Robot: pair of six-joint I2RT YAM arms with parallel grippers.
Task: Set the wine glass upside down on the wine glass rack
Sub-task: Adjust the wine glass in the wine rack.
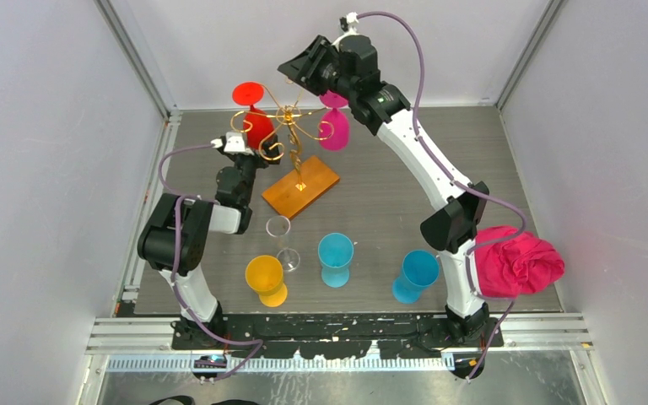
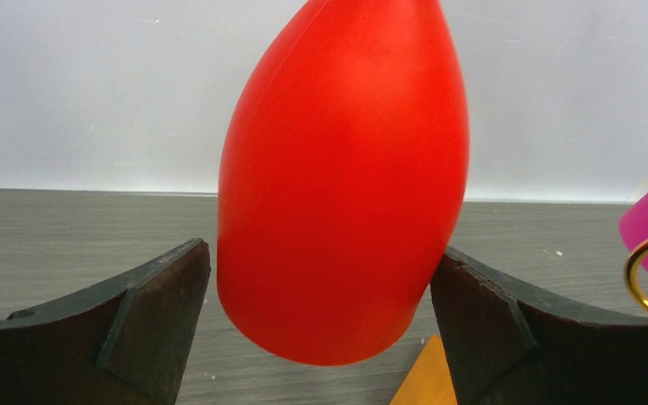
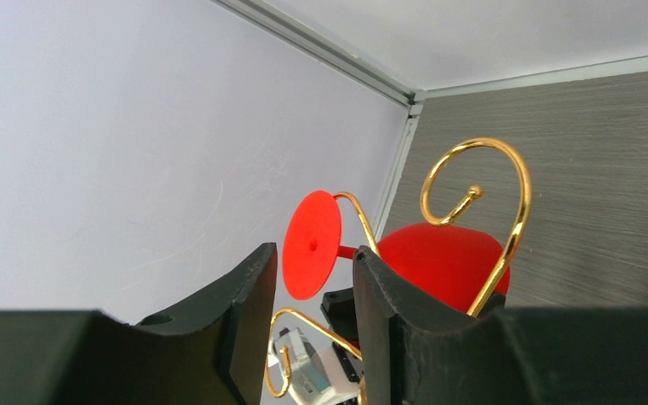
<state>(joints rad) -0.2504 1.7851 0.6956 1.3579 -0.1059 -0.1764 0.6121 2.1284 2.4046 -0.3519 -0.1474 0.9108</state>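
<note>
The gold wire wine glass rack [image 1: 291,126] stands on its orange-brown wooden base [image 1: 301,186] at the back of the table. A red wine glass [image 1: 255,122] hangs upside down on its left arm, and a magenta glass [image 1: 334,128] on its right. My left gripper [image 1: 253,145] is open and straddles the red bowl [image 2: 346,186]. There is a small gap at the left finger [image 2: 148,321], and the right finger [image 2: 506,337] is at the bowl's edge. My right gripper [image 1: 297,69] is open and empty above the rack, behind a gold curl [image 3: 515,194] and the red glass [image 3: 439,257].
A clear glass [image 1: 281,240], a yellow glass [image 1: 266,278], a teal glass [image 1: 335,257] and a blue glass [image 1: 413,274] are near the front. A pink cloth [image 1: 519,263] lies at the right edge. Walls enclose the table on three sides.
</note>
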